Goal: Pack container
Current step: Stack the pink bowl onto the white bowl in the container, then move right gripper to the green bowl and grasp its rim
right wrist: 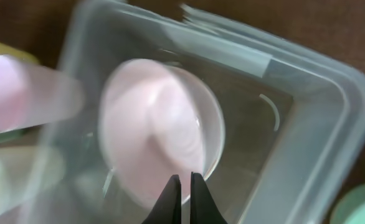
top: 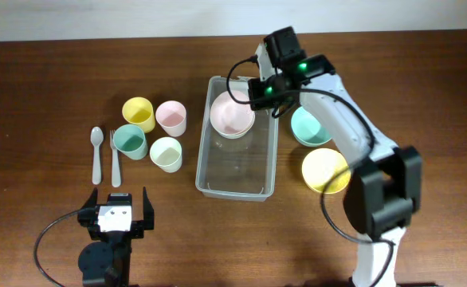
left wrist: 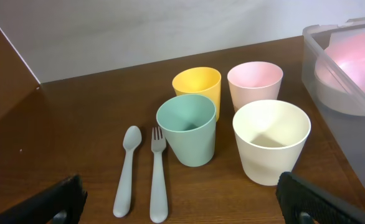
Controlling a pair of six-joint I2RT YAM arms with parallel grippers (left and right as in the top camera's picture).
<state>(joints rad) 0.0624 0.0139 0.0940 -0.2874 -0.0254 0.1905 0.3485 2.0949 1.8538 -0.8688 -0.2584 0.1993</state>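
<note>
The clear container (top: 204, 163) stands mid-table, and a pink bowl (top: 232, 114) lies in its far end. My right gripper (top: 257, 97) hovers over that end, beside the bowl. In the right wrist view the right gripper (right wrist: 186, 182) is shut, its tips over the near rim of the blurred pink bowl (right wrist: 157, 134) inside the container (right wrist: 319, 118), with nothing between them. My left gripper (top: 120, 196) stands wide open and empty near the front edge; the left wrist view shows its fingers (left wrist: 324, 200) on either side of the spoon and fork handles.
Yellow (top: 138, 113), pink (top: 171, 117), green (top: 129, 141) and cream (top: 166, 153) cups stand left of the container. A spoon (top: 96, 153) and fork (top: 115, 158) lie further left. A teal bowl (top: 309, 125) and a yellow bowl (top: 325, 170) sit right of it, under the right arm.
</note>
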